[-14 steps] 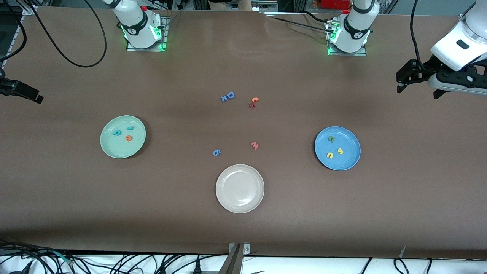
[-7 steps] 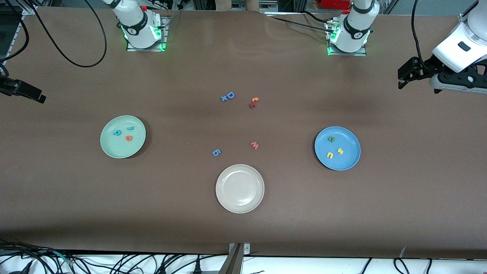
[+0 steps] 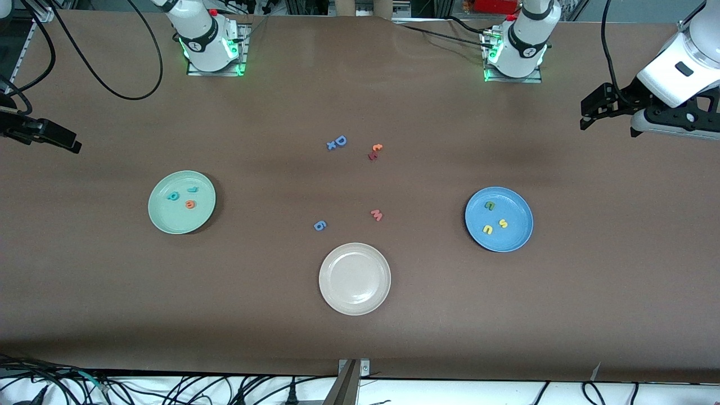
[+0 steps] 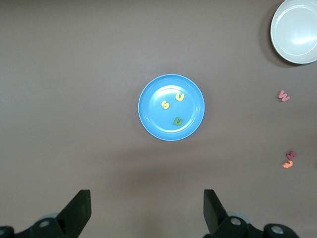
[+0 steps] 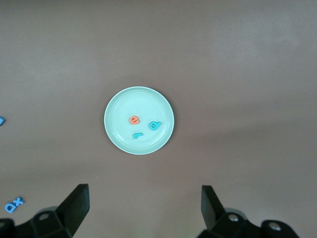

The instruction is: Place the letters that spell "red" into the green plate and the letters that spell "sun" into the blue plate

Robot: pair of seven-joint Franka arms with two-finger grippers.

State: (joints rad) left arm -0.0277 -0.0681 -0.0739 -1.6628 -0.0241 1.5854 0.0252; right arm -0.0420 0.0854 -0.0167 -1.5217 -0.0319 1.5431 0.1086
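Brown table point(image 3: 360, 337) with three plates, scattered letters; both arms' jaws apart, empty.

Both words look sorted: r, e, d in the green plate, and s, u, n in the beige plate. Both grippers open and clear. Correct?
Not quite. The s, u and n lie in the blue plate, not the beige plate, which holds nothing; the front view shows this. The rest stands: r, e, d are in the green plate.

Letters point(image 3: 184, 197) point(image 3: 493, 220) sorted onto plates point(image 3: 163, 216) point(image 3: 517, 239)
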